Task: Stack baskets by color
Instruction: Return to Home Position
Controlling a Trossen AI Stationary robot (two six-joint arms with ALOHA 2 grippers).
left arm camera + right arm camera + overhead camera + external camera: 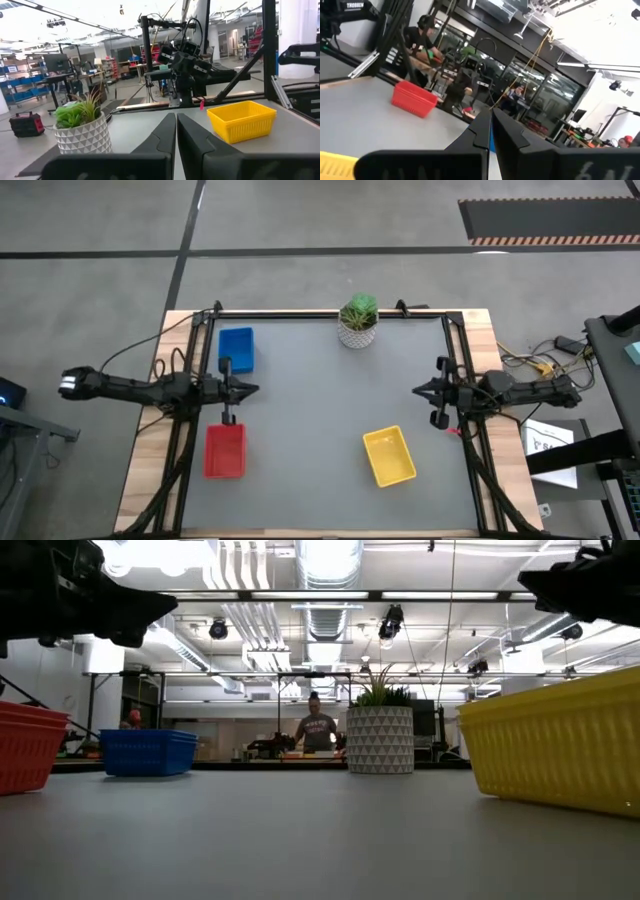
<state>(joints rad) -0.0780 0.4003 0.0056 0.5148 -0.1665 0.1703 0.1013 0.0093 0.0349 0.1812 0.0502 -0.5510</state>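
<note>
Two dark arms face each other across the grey worktop [320, 420], both held clear of the surface and gripping nothing. The left gripper [252, 390] points inward from the left edge, its fingers [160, 137] pressed together with only a thin slit between them. The right gripper [416, 389] mirrors it from the right edge, its fingers [479, 132] likewise closed on nothing.

Seen from above, the baskets show as three single footprints, one per colour. The blue basket [236, 348] sits at the far left of the worktop. The red basket [225, 450] is nearer the front on the same side, and the left gripper hangs over the gap between the two. The yellow basket [389, 456] lies well apart from them at the front right, turned slightly askew and short of the right gripper. How many baskets are nested in each spot cannot be told from these views.

A white patterned pot [358, 323] with a green plant stands at the middle of the far edge, clear of all three colours.

Beyond the worktop a workshop opens out under ceiling lights, and a person [315, 730] stands at a bench in the background.
</note>
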